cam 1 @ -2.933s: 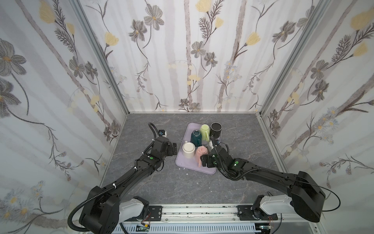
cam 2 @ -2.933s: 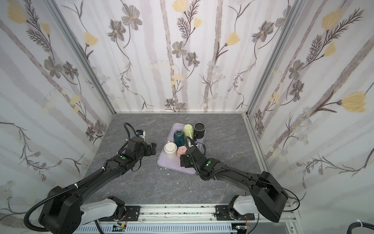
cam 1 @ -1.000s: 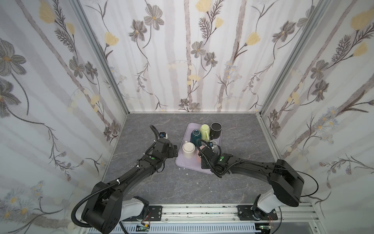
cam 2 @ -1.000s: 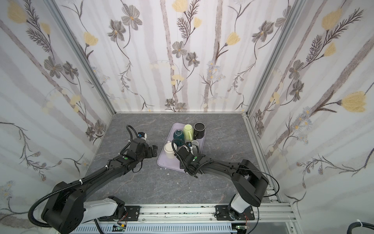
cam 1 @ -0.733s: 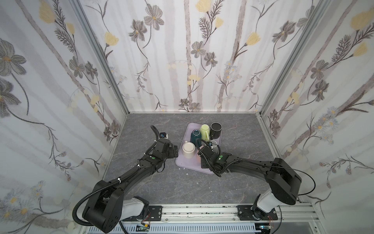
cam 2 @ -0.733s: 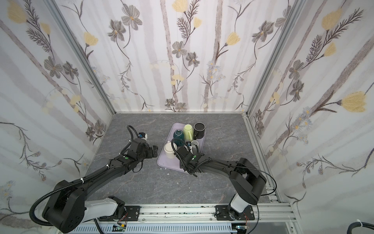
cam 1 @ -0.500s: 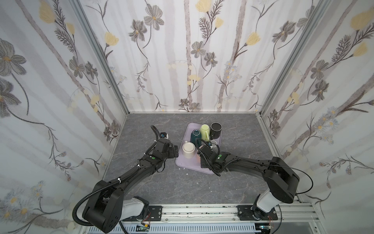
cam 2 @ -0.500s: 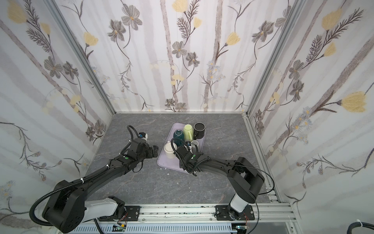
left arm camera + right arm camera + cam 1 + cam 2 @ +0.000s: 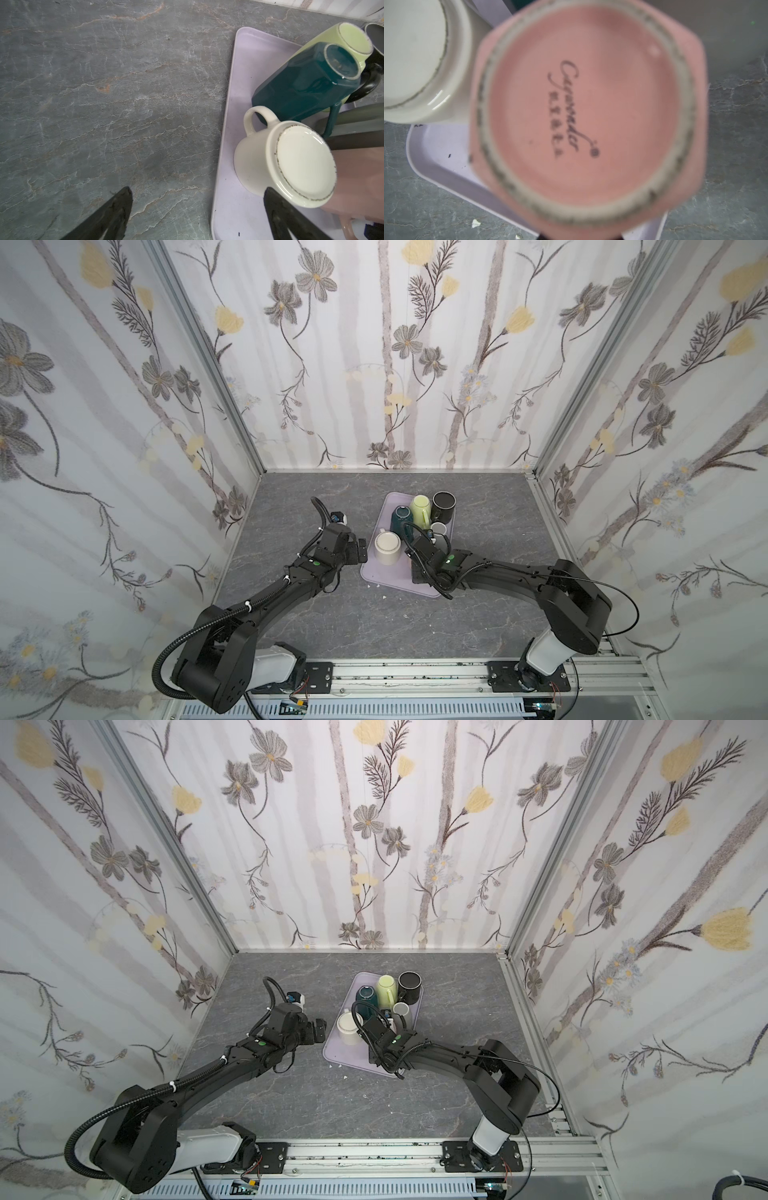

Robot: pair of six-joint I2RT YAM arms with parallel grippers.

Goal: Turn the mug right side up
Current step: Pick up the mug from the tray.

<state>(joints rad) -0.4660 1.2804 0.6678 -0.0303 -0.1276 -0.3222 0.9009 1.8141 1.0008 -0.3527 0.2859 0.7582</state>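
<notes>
Pink mug (image 9: 623,166) base up; cursive maker's stamp (image 9: 571,110) blurred, unreadable.

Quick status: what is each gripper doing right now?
Left gripper: open, holding nothing.
Right gripper: directly above the upside-down pink mug; open or shut cannot be told.

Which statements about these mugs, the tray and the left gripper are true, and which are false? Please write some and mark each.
1. The cream mug stands base up on the tray. True.
2. The left gripper is closed on the cream mug. False: its jaws are wide open and hold nothing.
3. The pink mug turns its base to the right wrist camera. True.
4. The teal mug lies on its side. False: it stands base up on the tray.
</notes>
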